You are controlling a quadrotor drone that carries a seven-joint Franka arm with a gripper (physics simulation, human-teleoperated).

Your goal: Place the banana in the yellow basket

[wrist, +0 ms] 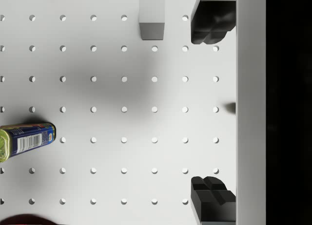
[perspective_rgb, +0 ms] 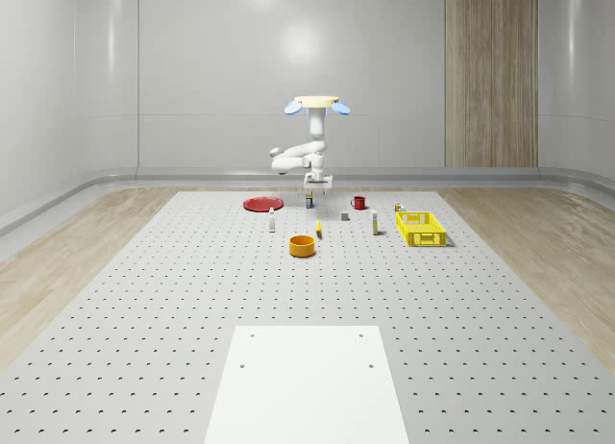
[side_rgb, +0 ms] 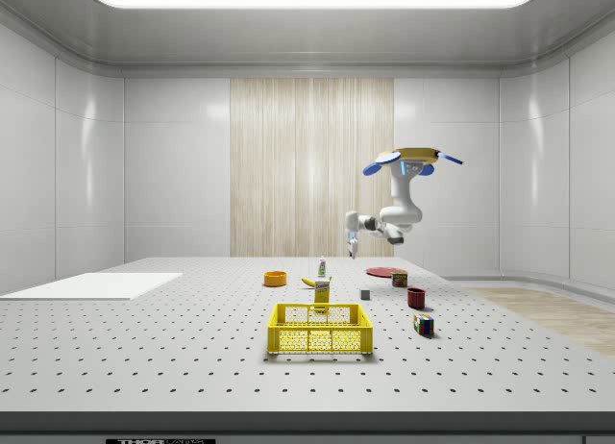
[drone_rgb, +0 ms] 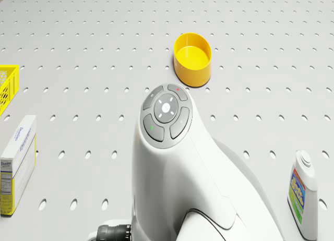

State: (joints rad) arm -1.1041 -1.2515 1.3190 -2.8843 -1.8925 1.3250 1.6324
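1. I'm hovering well above the perforated table (perspective_rgb: 144, 300), toward its far end, upper middle of the whole-scene view. My gripper (perspective_rgb: 318, 184) is hanging straight down over bare table, off to one side of the small can (perspective_rgb: 308, 203), between the red plate (perspective_rgb: 261, 204) and the red mug (perspective_rgb: 358, 203).
2. In the wrist view my two black fingertips (wrist: 213, 23) are sitting wide apart at the right side with nothing between them, so I'm open and empty-handed.
3. The banana (perspective_rgb: 318, 228) is lying on the table in the middle of the whole-scene view, just right of the orange bowl (perspective_rgb: 303, 245) and nearer the camera than my gripper.
4. The yellow basket (perspective_rgb: 421, 228) is sitting well off to the banana's right; in the side view it's at lower center, in front of everything.
5. My guess on handling: light, curved, a bit soft and smooth-skinned, so it could roll or bruise. I'm thinking of pinching it across the thick middle, fingers square to its length, not too hard.
6. Labels: the can has a blue and green wrap in the wrist view, the box (drone_rgb: 17, 163) and the bottle (drone_rgb: 303, 194) in the drone view have print on them, but I can't really read any of it.
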